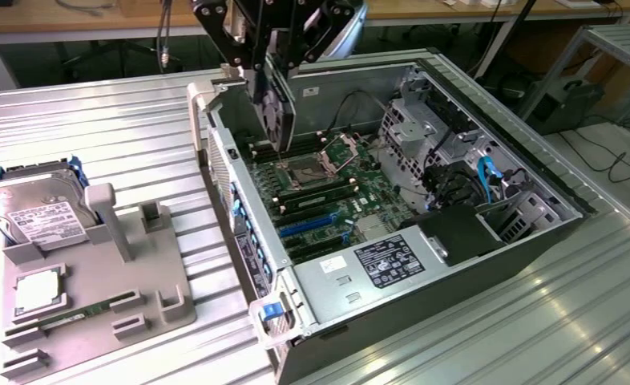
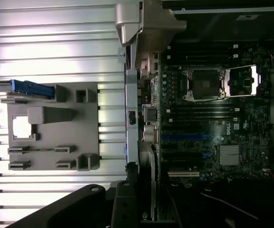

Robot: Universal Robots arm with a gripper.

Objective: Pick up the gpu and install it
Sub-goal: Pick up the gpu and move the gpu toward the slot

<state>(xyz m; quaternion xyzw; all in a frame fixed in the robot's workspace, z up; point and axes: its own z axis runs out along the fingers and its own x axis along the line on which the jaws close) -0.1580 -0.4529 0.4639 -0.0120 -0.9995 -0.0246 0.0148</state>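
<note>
Open black-and-silver computer case (image 1: 433,305) lies on its side on the ribbed metal table (image 1: 101,136). Inside it: green motherboard (image 1: 342,196) with an open silver processor socket (image 1: 304,172), blue expansion slots (image 1: 309,226), a silver power supply box with a black label (image 1: 388,261) at the near end, and blue cables (image 1: 486,176) on the exterior view's right.

Grey moulded fixture tray (image 1: 155,309) sits at the exterior view's left of the case. It holds a silver hard drive with a white label (image 1: 37,215) standing at its far end, a square silver chip (image 1: 37,289) and a slim green memory stick (image 1: 74,317) lying flat nearer.

Gripper (image 1: 270,60) is pinching the top of the gpu (image 1: 277,112), a thin flat dark card. The gpu hangs over the far part of the motherboard, long axis vertical. Its lower end points down, just beyond the processor socket. Cannot tell whether that end touches the board.
</note>
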